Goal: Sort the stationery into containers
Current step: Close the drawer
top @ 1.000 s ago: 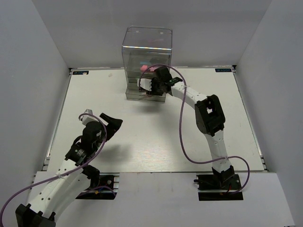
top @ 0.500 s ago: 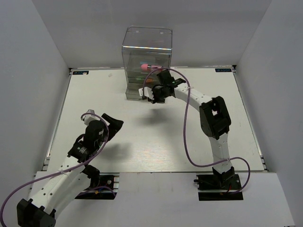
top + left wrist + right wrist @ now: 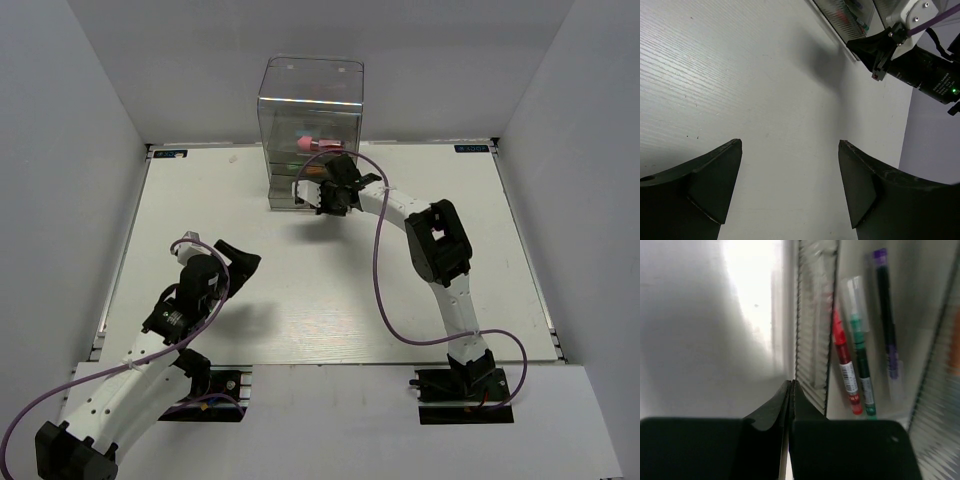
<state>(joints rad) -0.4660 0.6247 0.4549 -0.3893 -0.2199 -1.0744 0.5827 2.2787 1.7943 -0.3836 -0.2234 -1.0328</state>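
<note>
The right claw (image 3: pixel 791 385) is pressed together, its tip at the clear cabinet (image 3: pixel 310 100) by the far edge of the table (image 3: pixel 300 290). The pens (image 3: pixel 845 365) lie in its drawer beside the tip, lined up with it. The left claw (image 3: pixel 790 144), spread wide, is far off.

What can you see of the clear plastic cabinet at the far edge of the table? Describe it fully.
The clear plastic cabinet stands upright at the far edge of the table, by the back wall. Its top is a tall transparent box with rounded corners; shallow drawers stack beneath. A pink block shows through its walls. The right wrist view shows a red pen, a green pen and a purple-capped pen lying side by side inside. The shut right gripper is at its front; contact is unclear.
</note>
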